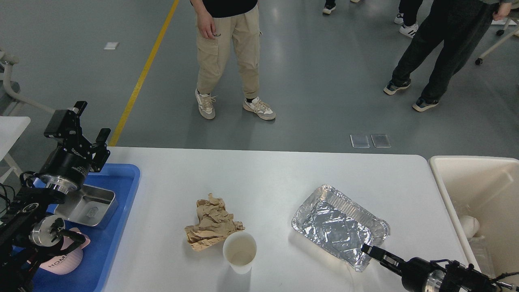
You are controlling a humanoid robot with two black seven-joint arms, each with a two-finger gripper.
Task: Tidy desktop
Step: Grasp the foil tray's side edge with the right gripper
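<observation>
So the desktop filled the middle of the frame, with a foil tray lying right of center, long axis running upper left to lower right. The right gripper sat at lower right, touching or nearly touching the tray's near corner; couldn't tell how its fingers stood. The left gripper hung spread apart at upper left above the blue tray, well away. Crumpled brown paper and a paper cup sat center, beige bin far right. Nothing blocked the right arm, I'd say.
</observation>
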